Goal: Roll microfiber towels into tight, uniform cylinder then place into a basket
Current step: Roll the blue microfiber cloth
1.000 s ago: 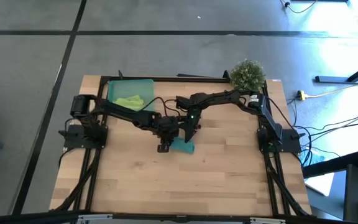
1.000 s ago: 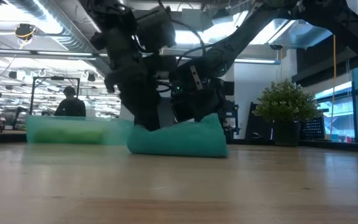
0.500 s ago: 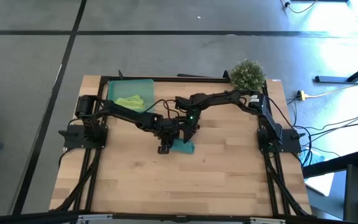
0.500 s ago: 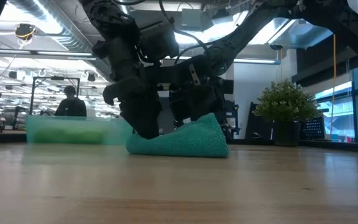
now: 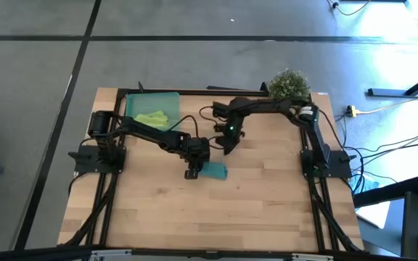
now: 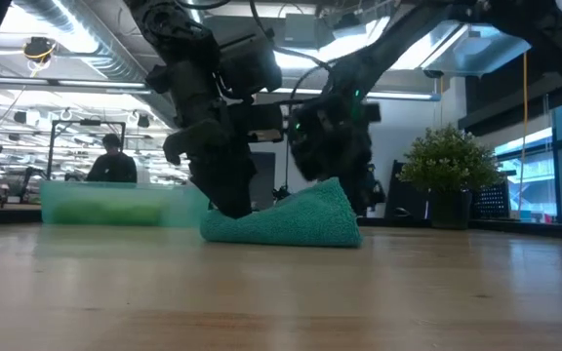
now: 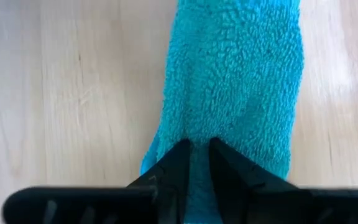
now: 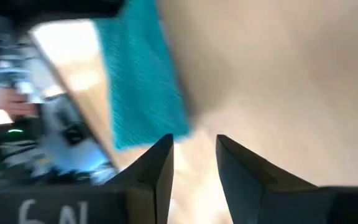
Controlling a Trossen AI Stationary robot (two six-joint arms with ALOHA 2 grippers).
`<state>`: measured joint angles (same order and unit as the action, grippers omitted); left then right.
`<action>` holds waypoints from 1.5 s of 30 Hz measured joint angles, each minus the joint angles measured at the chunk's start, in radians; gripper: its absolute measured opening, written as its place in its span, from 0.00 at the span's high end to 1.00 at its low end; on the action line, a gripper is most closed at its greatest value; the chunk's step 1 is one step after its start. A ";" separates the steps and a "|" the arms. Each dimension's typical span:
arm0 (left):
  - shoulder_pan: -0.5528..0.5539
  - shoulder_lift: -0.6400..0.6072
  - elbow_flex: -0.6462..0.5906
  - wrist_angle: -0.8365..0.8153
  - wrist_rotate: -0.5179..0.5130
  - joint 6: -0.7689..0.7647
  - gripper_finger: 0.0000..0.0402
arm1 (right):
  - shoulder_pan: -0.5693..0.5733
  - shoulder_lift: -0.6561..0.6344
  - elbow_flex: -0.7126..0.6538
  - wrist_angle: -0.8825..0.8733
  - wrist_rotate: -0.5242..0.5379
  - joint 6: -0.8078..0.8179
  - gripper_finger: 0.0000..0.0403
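A teal towel (image 5: 215,171), rolled into a short loose bundle, lies on the wooden table near its middle; in the low view the teal towel (image 6: 283,219) stands higher at one end. My left gripper (image 5: 192,172) is shut on the end nearest the table's left. My right gripper (image 5: 227,147) hangs open above and beyond the towel, nothing between its fingers (image 8: 160,168). The basket (image 5: 171,98) stands at the far left with the lime-green towel (image 5: 152,117) crumpled inside it. My left gripper pinches the teal towel's left end (image 7: 196,134) between its two fingers (image 7: 178,163). They come from above, slanting in from the table's left, and point along the roll. The towel rests on the table, and a little cloth shows in the narrow gap.
A potted plant (image 5: 289,85) stands at the far right corner. Bare wood stretches from the towel toward the near edge (image 5: 216,225). A person (image 6: 112,164) shows in the room behind the basket.
My right gripper has opened, let go of the teal towel, and gone toward the far edge. The towel has stayed on the table, its freed end now standing clear of that gripper. My left gripper has kept its hold.
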<state>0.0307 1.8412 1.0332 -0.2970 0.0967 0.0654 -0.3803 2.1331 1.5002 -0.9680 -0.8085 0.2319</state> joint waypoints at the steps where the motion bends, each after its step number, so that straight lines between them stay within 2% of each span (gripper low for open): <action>1: 0.000 0.000 0.000 0.000 0.000 0.000 0.85 | -0.002 -0.018 0.000 -0.023 0.047 -0.006 0.70; 12: 0.000 0.000 -0.001 -0.002 0.000 -0.005 0.85 | 0.032 -0.313 0.000 -0.146 0.484 -0.031 0.70; 15: -0.001 0.000 -0.001 -0.002 -0.001 -0.003 0.85 | 0.062 -0.414 -0.020 -0.113 0.544 -0.051 0.70; 18: 0.000 0.000 -0.001 -0.002 -0.001 -0.003 0.85 | 0.104 -0.538 -0.095 -0.008 0.553 -0.081 0.70; 23: 0.000 0.000 -0.002 -0.001 -0.001 -0.003 0.85 | 0.190 -0.748 -0.311 0.267 0.553 -0.120 0.70; 28: 0.000 0.000 -0.002 -0.001 -0.001 -0.001 0.85 | 0.276 -0.895 -0.510 0.518 0.528 -0.190 0.70; 31: 0.000 0.000 -0.002 -0.001 -0.001 0.000 0.85 | 0.322 -0.936 -0.600 0.650 0.468 -0.243 0.70; 34: 0.000 0.000 -0.002 -0.001 -0.001 0.000 0.85 | 0.351 -0.948 -0.653 0.737 0.470 -0.268 0.70; 45: 0.000 0.000 -0.002 0.000 0.000 -0.001 0.85 | 0.358 -0.949 -0.668 0.763 0.475 -0.264 0.70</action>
<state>0.0307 1.8412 1.0317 -0.2974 0.0967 0.0647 -0.0227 1.1839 0.8322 -0.2054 -0.3340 -0.0324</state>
